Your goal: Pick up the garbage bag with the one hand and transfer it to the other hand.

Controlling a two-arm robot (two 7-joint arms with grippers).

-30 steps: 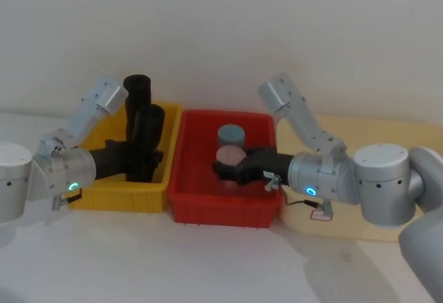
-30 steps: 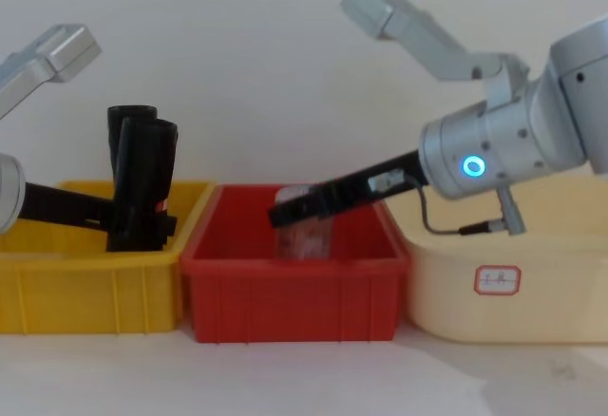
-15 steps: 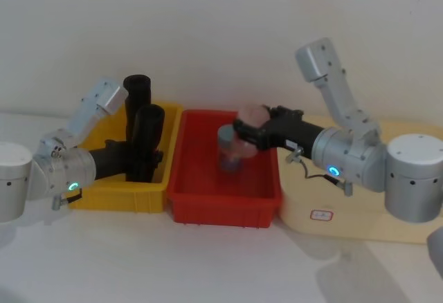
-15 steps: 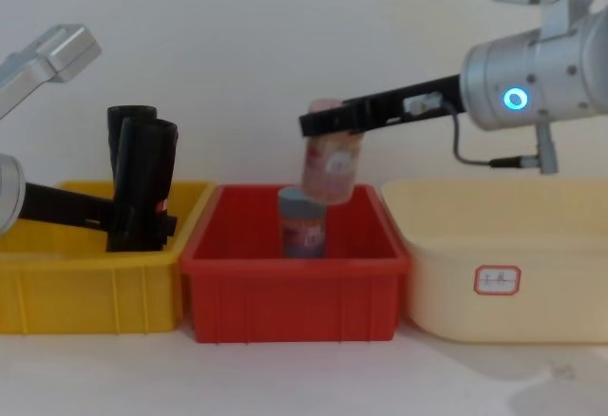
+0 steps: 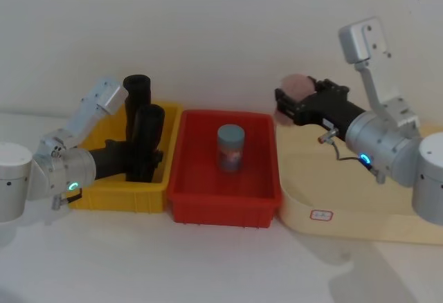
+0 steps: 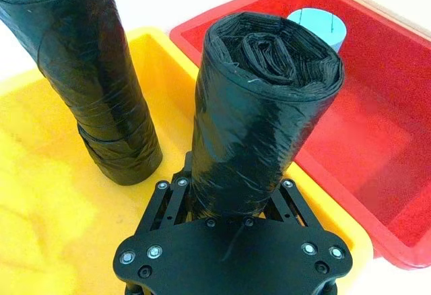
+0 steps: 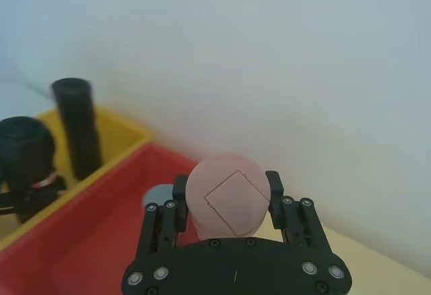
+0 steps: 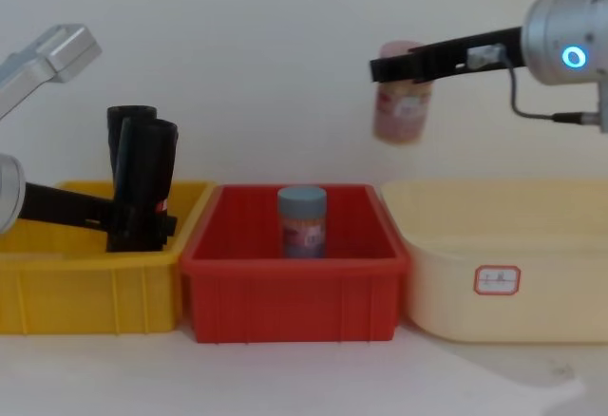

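Two tall black rolls stand in the yellow bin [image 5: 118, 198]. My left gripper [image 5: 142, 161], on the arm with the teal-green ring, is shut low on the nearer garbage bag [image 5: 147, 137], which stands upright in the bin. The left wrist view shows the fingers pressed against both sides of that garbage bag [image 6: 259, 113]. The second roll [image 5: 136, 92] stands behind it. My right gripper [image 5: 291, 106], on the arm with the blue ring, is shut on a pink-lidded jar [image 8: 401, 112], held high near the border between the red bin and the cream tub.
A grey-lidded jar [image 5: 230, 147] stands upright in the middle of the red bin [image 5: 221, 209]. The cream tub [image 5: 346, 206] sits at the right, against the red bin. A white wall runs close behind the bins.
My right gripper has lifted the pink-lidded jar out of the red bin and carried it up and to the right. The left arm and its roll have not moved.
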